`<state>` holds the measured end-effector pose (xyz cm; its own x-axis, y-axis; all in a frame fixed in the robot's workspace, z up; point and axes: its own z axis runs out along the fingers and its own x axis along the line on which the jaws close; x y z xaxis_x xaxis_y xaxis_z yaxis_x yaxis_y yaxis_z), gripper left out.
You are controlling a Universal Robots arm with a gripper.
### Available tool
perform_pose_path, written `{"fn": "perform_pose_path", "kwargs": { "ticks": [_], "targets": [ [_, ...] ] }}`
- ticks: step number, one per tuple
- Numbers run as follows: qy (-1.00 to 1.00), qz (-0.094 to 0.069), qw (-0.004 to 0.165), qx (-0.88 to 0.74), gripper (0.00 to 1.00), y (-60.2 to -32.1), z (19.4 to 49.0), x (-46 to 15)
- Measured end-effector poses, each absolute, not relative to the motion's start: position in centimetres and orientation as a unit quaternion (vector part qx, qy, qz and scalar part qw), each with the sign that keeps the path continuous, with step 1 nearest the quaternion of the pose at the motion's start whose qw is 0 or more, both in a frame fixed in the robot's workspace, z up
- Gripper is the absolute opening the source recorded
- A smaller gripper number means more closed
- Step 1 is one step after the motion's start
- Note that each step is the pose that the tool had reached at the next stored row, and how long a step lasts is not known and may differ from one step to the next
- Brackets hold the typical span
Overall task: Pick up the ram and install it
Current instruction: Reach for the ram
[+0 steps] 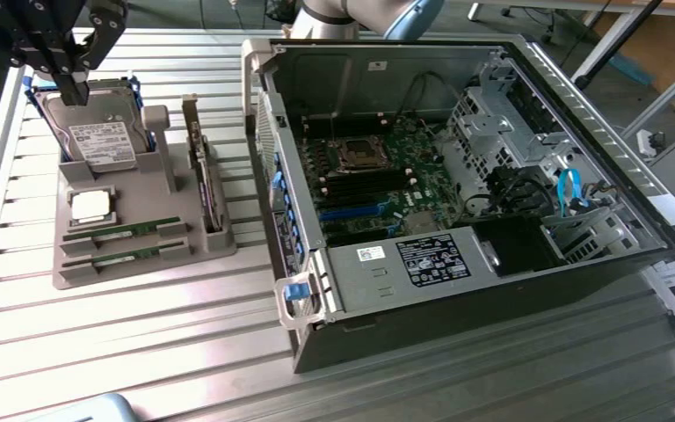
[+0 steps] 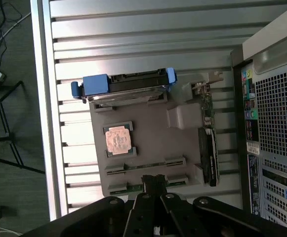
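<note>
End effector: the end effector (image 1: 76, 95) (image 2: 154, 183) is closed tip to tip with nothing in it, hanging well above the tray (image 1: 138, 274).
Ram position: the ram (image 1: 123, 230) (image 2: 143, 164) sits in a tray slot just beside the processor chip (image 1: 89, 204), with a second stick (image 1: 120, 257) parallel alongside it. Neither is touched.
Long axis: across the tray, parallel to the face of the upright hard drive (image 1: 103, 132).
Bearing: in the wrist view the tips overlap the second stick's line, so the offset is judged mainly vertical.
Install site: the open computer case (image 1: 455, 290) is at the exterior view's right, apart from the tray.
</note>
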<state>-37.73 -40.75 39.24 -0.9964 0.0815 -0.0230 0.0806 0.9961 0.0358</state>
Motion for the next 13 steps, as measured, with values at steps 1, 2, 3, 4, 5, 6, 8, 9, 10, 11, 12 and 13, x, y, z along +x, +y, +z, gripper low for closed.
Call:
{"fn": "perform_pose_path", "kwargs": {
  "ticks": [1,2,3,4,5,6,8,9,10,11,12,13],
  "targets": [
    [0.999,0.017,0.012,0.041,0.1,-40.8,39.24,-37.73],
    [0.999,0.017,0.012,0.041,0.1,-40.85,39.24,-37.73],
    [0.999,0.017,0.012,0.041,0.1,-40.9,39.23,-37.73],
    [0.999,0.017,0.012,0.041,0.1,-40.94,39.23,-37.73],
    [0.999,0.017,0.012,0.041,0.1,-40.99,39.23,-37.73],
    [0.999,0.017,0.012,0.041,0.1,-41.03,39.23,-37.73],
    [0.999,0.017,0.012,0.041,0.1,-41.1,39.23,-37.73],
    [0.999,0.017,0.012,0.041,0.1,-41.14,39.23,-37.73],
    [0.999,0.017,0.012,0.041,0.1,-41.18,39.23,-37.73],
    [0.999,0.017,0.012,0.041,0.1,-41.22,39.23,-37.73],
    [0.999,0.017,0.012,0.041,0.1,-41.26,39.23,-37.73],
    [0.999,0.017,0.012,0.041,0.1,-41.29,39.22,-37.74]
  ]
}}
